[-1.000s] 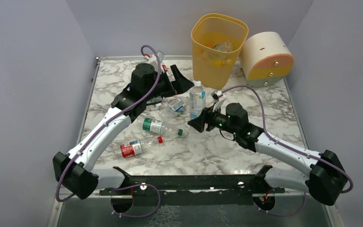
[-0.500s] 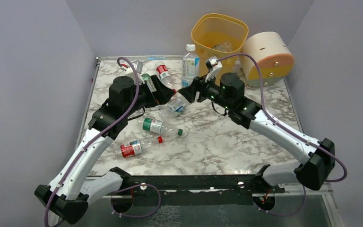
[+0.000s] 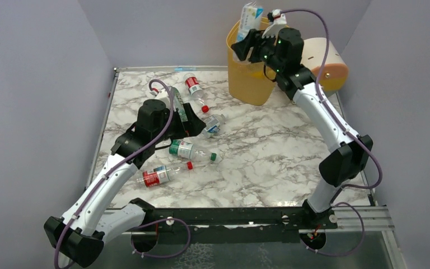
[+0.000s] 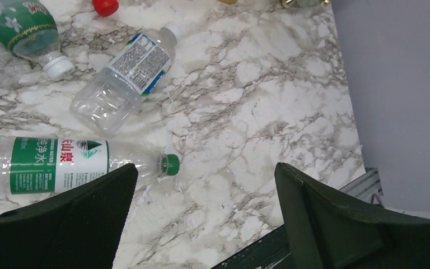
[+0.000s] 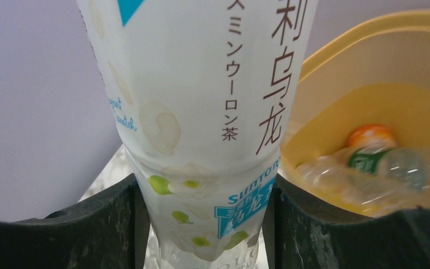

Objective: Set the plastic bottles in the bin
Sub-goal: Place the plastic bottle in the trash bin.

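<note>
Marbled desk (image 3: 269, 162) fills the middle of the top view, with the bin (image 3: 245, 84) at upper centre. At the top of the frame the right gripper (image 5: 204, 213) is clamped on the lower body of a white-labelled bottle (image 3: 251, 15), upright by the bin's rim. Left of centre, the left gripper (image 4: 206, 174) hangs wide apart and empty over loose bottles (image 3: 187, 149). These look empty, so probably light, thin-walled, slick and prone to crumple or roll. A hold across the labelled mid-body seems safest.
</note>
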